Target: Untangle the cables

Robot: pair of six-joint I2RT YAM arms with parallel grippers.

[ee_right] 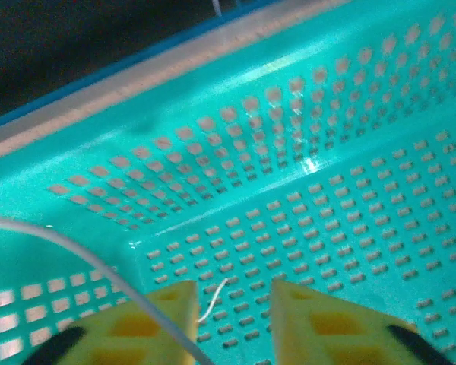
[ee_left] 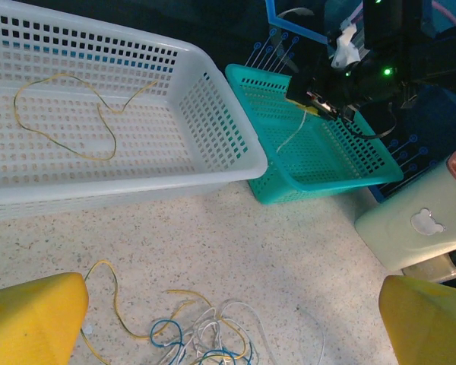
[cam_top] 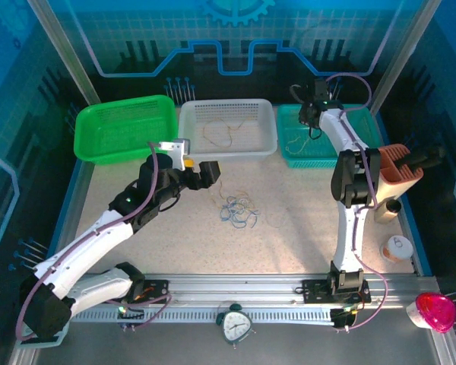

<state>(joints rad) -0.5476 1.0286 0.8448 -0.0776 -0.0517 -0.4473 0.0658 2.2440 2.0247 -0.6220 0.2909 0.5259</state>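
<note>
Hovering above the teal basket (ee_right: 327,114), the right gripper (ee_right: 233,293) has its jaws parted wider than the whitish cable (ee_right: 61,239) draped past one finger, seemingly to let it drop inside. The left gripper (ee_left: 228,327) is spread wide over the tangle (ee_left: 205,342) on the table (ee_left: 304,251), and a yellow cable (ee_left: 61,114) lies in the white basket (ee_left: 235,152).

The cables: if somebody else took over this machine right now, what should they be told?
Left end effector: open, hovering near the tangle on the table.
Right end effector: jaws apart above the teal basket, a whitish cable running past one finger.
Done: one yellow cable lies in the white basket.
To do: separate the blue, yellow and whitish strands in the tangle.
</note>
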